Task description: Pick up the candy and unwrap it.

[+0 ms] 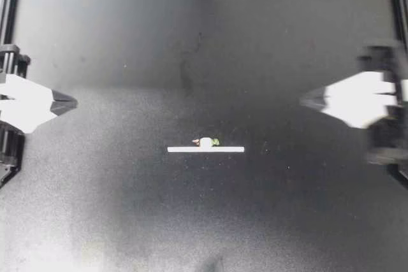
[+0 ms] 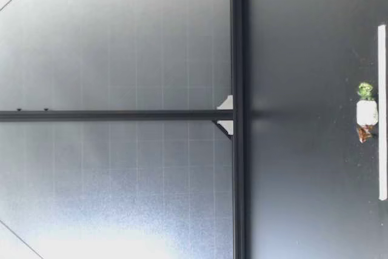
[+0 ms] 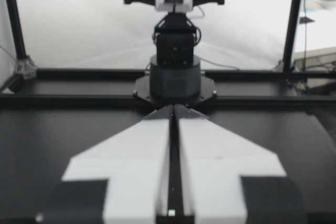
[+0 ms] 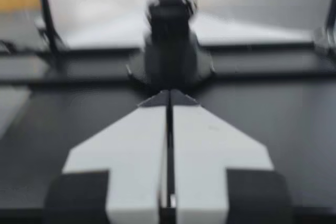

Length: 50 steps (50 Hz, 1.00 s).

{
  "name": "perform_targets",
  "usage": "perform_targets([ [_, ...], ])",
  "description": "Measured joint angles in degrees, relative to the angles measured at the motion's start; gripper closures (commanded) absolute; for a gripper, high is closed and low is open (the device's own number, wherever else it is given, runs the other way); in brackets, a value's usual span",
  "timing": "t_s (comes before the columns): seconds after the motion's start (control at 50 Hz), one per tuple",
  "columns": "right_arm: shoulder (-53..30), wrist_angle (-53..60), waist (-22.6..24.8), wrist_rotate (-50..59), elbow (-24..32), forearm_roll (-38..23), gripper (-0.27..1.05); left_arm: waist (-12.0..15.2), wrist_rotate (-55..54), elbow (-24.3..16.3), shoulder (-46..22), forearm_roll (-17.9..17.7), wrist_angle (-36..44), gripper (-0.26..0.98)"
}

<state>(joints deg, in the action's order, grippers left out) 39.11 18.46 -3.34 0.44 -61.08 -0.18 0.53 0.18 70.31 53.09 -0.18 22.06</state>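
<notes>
- Black bench (image 1: pixel 287 208), candy (image 1: pixel 206 142) touching white strip (image 1: pixel 206 150), probably a start marker.
- My left gripper (image 1: pixel 69 102) and right gripper (image 1: pixel 307 100): fingers together, empty, flanking candy, well apart from it.

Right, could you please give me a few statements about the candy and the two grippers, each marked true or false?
1. The candy lies beside the white strip. True.
2. My left gripper holds the candy. False: it is shut on nothing, off at the table's side, well apart from the candy.
3. My right gripper is shut. True.
4. The candy is unwrapped. False: it is wrapped, with both ends twisted.
</notes>
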Motion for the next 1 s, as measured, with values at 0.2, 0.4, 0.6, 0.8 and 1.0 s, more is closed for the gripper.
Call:
perform_targets([
  [0.2,-12.83,-7.38,-1.41,0.0,6.42,0.0,0.81,0.09,0.0,0.0,-1.14,0.0,0.0,0.83],
  [0.4,-24.87,-16.44,-1.76,-0.18,13.27,0.0,0.53,0.09,0.0,0.0,-1.14,0.0,0.0,0.83],
  [0.6,-34.54,-22.41,-1.85,-0.09,18.63,0.0,0.23,0.09,0.0,0.0,-1.14,0.0,0.0,0.83],
  [0.8,-42.98,-28.92,-1.85,-0.09,23.55,0.0,0.23,0.09,-0.09,0.0,-1.14,0.0,0.0,0.83],
  [1.0,-48.69,-35.24,-1.85,0.09,27.69,0.0,0.23,0.09,0.0,0.0,-1.14,0.0,0.0,0.83],
])
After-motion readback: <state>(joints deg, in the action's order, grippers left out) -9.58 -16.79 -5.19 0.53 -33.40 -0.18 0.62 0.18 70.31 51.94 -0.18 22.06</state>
